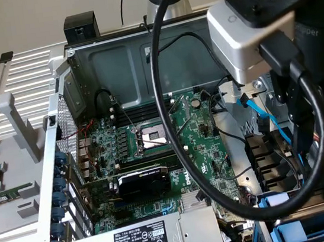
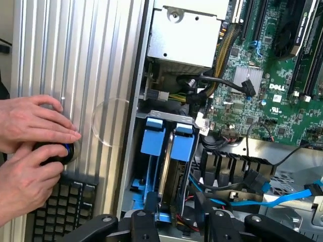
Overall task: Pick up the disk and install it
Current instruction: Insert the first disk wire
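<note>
Closest to the lens, my gripper (image 2: 176, 214) hangs low over the drive bay (image 2: 164, 117) at the edge of an opened computer case. I cannot tell whether it is clamped or loose. The disk (image 2: 164, 169) stands on edge inside that bay, directly beneath the gripper. Its bright blue carrier shows, with a thin silver metal side running down it. A second blue carrier (image 2: 184, 146) stands just beside it in the same bay, so close that I cannot be sure where one frame ends and the other begins.

Judging by how things lie, the picking up is done: the disk is no longer lying loose but is already down between the bay's metal walls. What I cannot judge is whether it is pushed fully home and latched, so the install looks well along but not confirmed. Blue data cables (image 2: 282, 199) lie near the bay, apart from the disk.

Beyond the bay sits the green motherboard (image 2: 262, 75). Outside the case, a person's two hands (image 2: 30, 151) rest on a round dark control, beside a black keyboard (image 2: 65, 204).

In the exterior view, the bay's blue carriers (image 1: 311, 230) sit at the lower corner on that view's right, below my arm's wrist housing (image 1: 246, 32) and a looping black cable (image 1: 168, 126).
</note>
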### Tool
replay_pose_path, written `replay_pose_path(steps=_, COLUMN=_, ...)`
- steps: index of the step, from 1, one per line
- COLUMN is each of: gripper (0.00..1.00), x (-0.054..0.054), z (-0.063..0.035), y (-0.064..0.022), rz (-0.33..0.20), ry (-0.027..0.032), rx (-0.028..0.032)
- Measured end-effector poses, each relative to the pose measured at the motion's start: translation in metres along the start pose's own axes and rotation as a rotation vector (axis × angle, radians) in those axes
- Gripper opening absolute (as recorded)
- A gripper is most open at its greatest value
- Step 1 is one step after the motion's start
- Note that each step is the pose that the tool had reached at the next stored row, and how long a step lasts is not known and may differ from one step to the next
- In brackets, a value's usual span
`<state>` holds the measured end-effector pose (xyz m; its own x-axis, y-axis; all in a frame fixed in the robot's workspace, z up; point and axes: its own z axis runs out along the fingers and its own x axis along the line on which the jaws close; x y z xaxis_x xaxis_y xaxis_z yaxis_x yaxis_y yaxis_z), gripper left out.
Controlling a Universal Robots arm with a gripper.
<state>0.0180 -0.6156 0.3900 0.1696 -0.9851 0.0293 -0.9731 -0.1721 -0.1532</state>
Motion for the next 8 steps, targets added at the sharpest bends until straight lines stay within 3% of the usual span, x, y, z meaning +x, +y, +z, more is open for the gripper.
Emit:
replay_pose_path(steps=3, gripper=0.43, x=0.0023, z=0.0004, y=0.0004, rz=-0.009, ry=-0.0028, rx=-0.0008)
replay_pose_path(steps=4, gripper=0.43, x=0.0037, z=0.0005, y=0.0004, rz=-0.009, ry=-0.0073, rx=-0.0002)
replay_pose_path(steps=8, gripper=0.43, x=0.0099, z=0.0016, y=-0.003, rz=-0.004, ry=-0.0414, rx=0.0052)
